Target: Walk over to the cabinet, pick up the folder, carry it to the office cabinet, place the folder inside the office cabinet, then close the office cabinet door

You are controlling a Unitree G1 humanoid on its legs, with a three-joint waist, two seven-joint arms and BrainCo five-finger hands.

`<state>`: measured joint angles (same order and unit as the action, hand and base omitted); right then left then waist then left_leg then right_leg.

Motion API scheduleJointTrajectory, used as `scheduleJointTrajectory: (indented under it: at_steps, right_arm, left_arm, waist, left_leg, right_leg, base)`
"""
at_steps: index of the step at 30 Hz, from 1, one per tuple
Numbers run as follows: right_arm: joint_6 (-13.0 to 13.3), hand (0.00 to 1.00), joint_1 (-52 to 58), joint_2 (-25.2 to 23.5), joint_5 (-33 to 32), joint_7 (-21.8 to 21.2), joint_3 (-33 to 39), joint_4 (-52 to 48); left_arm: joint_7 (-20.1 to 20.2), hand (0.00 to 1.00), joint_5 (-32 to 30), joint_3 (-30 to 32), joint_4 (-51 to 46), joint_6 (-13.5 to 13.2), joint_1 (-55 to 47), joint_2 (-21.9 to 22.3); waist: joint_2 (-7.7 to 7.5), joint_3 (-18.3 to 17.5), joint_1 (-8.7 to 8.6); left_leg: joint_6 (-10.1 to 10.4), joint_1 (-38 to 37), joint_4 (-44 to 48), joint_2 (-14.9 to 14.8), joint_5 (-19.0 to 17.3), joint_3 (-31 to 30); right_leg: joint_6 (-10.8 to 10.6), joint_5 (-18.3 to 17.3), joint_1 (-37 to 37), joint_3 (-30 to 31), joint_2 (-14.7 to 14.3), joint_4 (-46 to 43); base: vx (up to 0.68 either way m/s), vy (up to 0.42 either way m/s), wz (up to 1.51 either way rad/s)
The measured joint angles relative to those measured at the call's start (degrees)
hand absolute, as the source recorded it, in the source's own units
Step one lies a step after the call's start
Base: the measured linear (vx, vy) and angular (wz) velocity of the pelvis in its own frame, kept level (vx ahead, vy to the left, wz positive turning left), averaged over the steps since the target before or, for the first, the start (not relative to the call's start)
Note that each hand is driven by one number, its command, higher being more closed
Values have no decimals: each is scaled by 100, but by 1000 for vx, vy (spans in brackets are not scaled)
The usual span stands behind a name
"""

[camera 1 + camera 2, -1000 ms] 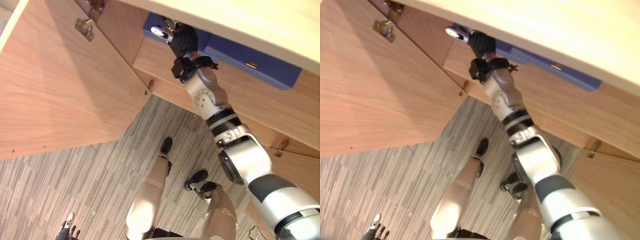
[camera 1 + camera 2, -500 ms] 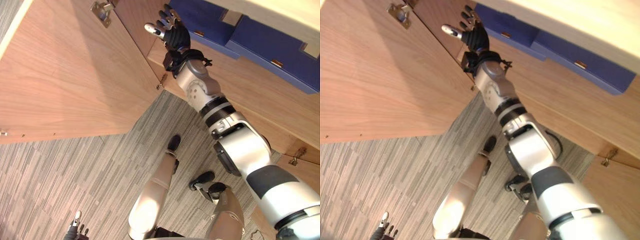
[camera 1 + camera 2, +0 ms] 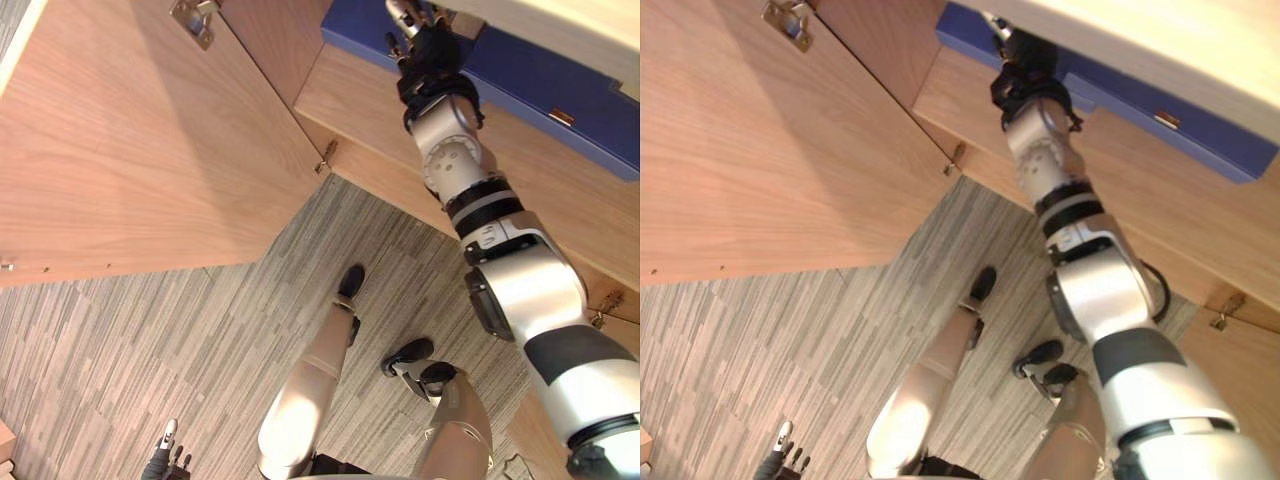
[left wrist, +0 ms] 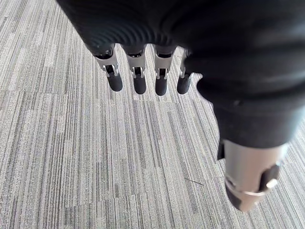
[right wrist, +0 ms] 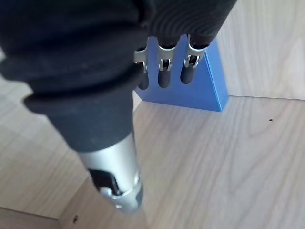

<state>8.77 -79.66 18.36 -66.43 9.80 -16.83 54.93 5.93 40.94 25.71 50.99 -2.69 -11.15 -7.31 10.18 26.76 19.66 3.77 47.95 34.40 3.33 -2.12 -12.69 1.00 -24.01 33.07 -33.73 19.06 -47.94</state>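
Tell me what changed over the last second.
The right robot hand swung to the robot's right, from the folder's left end to in front of the folder on the shelf, fingers straight, grasping nothing. The folder, the open door and the left robot hand, hanging low over the floor, stayed as they were.

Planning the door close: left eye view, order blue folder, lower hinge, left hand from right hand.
1. Blue folder, beside the right hand.
2. Lower hinge, on the front edge of the cabinet.
3. Left hand, low over the floor.
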Motion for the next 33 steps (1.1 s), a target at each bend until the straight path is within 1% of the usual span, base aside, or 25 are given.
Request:
scheduleJointTrajectory:
  at_steps: [4,8,14,17,19,20,24,26,27,31,33]
  right_arm:
    - [28,0,0,158,-2,41,-7,87]
    - [28,0,17,165,9,172,-67,342]
    - [39,0,104,162,8,298,-70,457]
    - [161,0,166,165,7,363,-29,456]
    - [278,0,249,193,8,395,-4,454]
    - [285,0,271,209,16,405,21,435]
    - [373,0,487,213,91,474,477,312]
    - [373,0,681,241,107,629,734,320]
    - [375,0,818,259,88,677,889,320]
    - [378,0,984,280,10,659,1002,309]
    - [377,0,984,290,9,636,1087,302]
  left_arm:
    - [-9,0,1,0,-109,0,0,46]
    - [-73,0,-16,0,-172,-1,0,45]
    - [-136,0,-16,0,-206,-2,-1,47]
    - [-202,0,-18,0,-207,-8,0,72]
    - [-212,0,-18,0,-205,-14,0,178]
    - [-216,0,-18,0,-206,-14,0,209]
    - [-271,0,-18,-24,-202,-16,0,331]
    - [-313,0,-16,-57,-203,-21,-1,373]
    - [-321,0,-13,-58,-201,-22,-3,406]
    - [-325,0,-4,-95,-220,-29,-11,473]
    - [-325,0,-1,-134,-232,-57,-12,473]
  waist:
    - [0,0,-27]
    - [-1,0,-73]
    - [-5,2,-85]
    - [-7,3,-126]
    - [-9,3,-148]
    - [-10,2,-155]
    - [-21,6,-178]
    - [-29,11,-184]
    - [-58,30,-185]
    - [-77,42,-319]
    - [-80,44,-328]
  left_leg:
    - [0,0,-12,-8,0,7]
    - [-1,-1,-34,-37,-1,27]
    - [6,-2,-121,-99,4,89]
    - [7,-9,-130,-121,5,105]
    - [7,-16,-132,-136,5,131]
    - [7,-17,-133,-140,5,134]
    - [7,-31,-153,-163,5,167]
    - [3,-29,-176,-167,7,197]
    - [-7,-25,-190,-172,14,238]
    - [-19,-16,-188,-179,21,281]
    - [-23,-25,-180,-185,24,289]
  right_leg:
    - [1,0,1,2,-10,26]
    - [5,6,8,20,-42,74]
    - [23,26,81,91,-88,138]
    - [25,29,90,104,-104,170]
    - [27,32,90,118,-109,184]
    - [29,36,90,120,-112,188]
    - [43,60,100,149,-123,194]
    - [39,77,128,182,-120,194]
    - [32,94,168,230,-118,192]
    - [10,131,194,270,-116,213]
    - [10,134,193,278,-118,214]
  base:
    - [46,9,-1]
    - [55,10,-3]
    - [64,-2,-6]
    - [86,-4,-3]
    - [71,10,-3]
    - [57,19,-4]
    - [34,28,-5]
    - [19,33,-7]
    - [29,35,-11]
    - [43,37,-6]
    - [37,15,-3]
